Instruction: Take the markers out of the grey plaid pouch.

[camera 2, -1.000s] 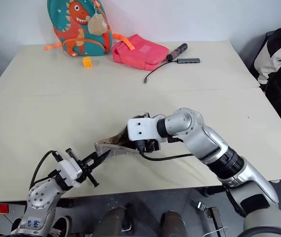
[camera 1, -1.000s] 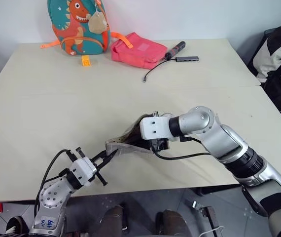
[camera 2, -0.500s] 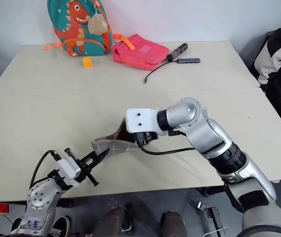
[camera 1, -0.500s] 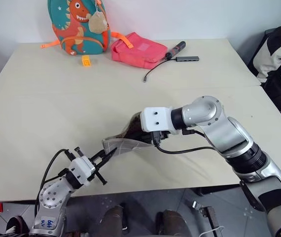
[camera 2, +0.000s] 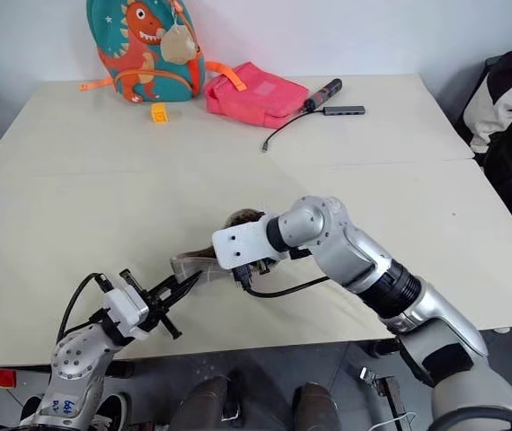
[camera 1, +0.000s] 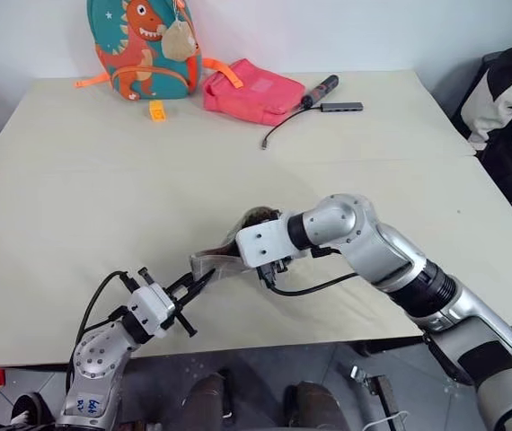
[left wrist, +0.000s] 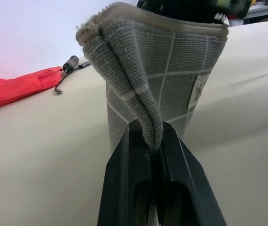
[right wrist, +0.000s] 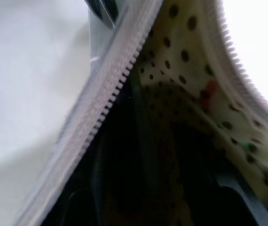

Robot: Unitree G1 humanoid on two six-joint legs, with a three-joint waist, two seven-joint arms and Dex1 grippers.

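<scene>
The left claw (left wrist: 153, 155) is shut tight on a fold of cloth at the closed end of the grey plaid pouch (left wrist: 167, 70). It holds that end just above the bench (camera 1: 103, 197) and keeps it still, the same as a second ago.

The right claw (camera 1: 269, 265) has gone down into the open mouth of the pouch. A second ago it sat at the mouth, then it lifted a little, and now it has dipped in again and rolled over. Its fingers are inside in the dark, part open, but I cannot tell if they hold anything.

In the right wrist view the zip teeth run along both sides and the beige dotted lining (right wrist: 190, 52) is all around. There is a small red spot (right wrist: 211, 87) and a small green spot (right wrist: 245, 147) on the lining. These may be the markers, but they are too blurry to be sure.

I think the markers are not out yet. The right claw is feeling for one now. Next it needs to pinch one and pull it up while the left claw holds the pouch.

Far off at the back of the bench are a dinosaur backpack (camera 1: 141, 47), a pink bag (camera 1: 250, 92) and a black-and-red cylinder with a cable (camera 1: 319, 90)
</scene>
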